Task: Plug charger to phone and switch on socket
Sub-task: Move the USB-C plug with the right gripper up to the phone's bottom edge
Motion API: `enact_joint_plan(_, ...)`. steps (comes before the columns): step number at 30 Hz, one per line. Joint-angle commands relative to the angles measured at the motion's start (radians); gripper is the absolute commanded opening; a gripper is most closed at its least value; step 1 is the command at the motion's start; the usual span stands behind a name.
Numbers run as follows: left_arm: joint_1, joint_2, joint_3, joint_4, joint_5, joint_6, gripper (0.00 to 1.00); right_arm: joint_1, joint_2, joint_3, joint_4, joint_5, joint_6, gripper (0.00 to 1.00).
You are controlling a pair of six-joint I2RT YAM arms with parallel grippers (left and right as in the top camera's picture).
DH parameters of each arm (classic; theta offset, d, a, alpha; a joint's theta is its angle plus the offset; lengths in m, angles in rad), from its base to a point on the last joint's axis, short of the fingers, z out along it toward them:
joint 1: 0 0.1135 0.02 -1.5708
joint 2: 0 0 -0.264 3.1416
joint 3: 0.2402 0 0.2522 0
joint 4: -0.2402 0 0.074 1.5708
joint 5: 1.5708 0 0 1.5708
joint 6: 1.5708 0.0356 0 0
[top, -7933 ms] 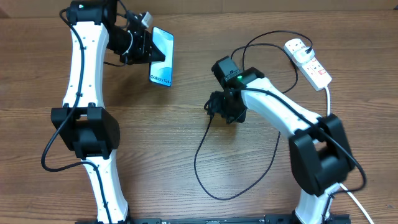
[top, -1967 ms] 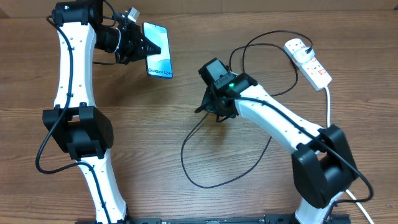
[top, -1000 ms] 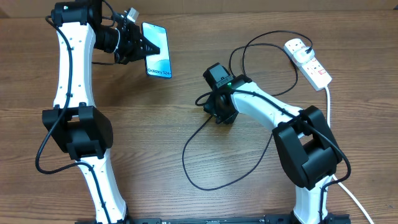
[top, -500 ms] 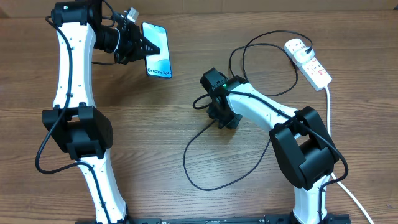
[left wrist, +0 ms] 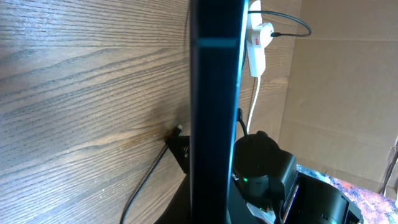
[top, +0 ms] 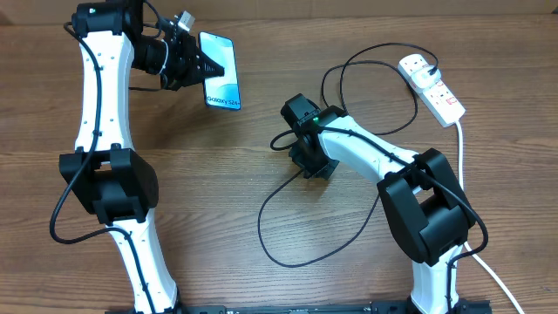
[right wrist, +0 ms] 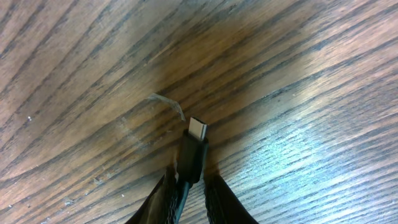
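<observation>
Charger (right wrist: 191, 158) tip juts past right jaws — over table (right wrist: 311, 155)

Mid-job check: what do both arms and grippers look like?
Both arms match: the left arm and right arm have white tube links joined by bulky black joint housings, with thin black cables running alongside. The left gripper and right gripper have black fingers. A small green light glows on the right wrist.
</observation>
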Motion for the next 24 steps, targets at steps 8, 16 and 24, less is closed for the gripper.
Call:
enact_joint_plan(8,-0.007,-0.002,0.006,0.001,0.024,-0.003,0.04,-0.001,0.088,-0.020,0.028,-0.030,0.010,0.04)
enact_joint_plan(16,-0.007,-0.002,0.006,-0.002,0.030,-0.002,0.04,-0.028,0.079,0.036,0.012,-0.116,-0.123,0.04)
enact_joint_plan(24,-0.007,-0.002,0.006,-0.071,0.495,0.187,0.04,-0.089,-0.091,0.103,-0.013,-0.595,-0.525,0.04)
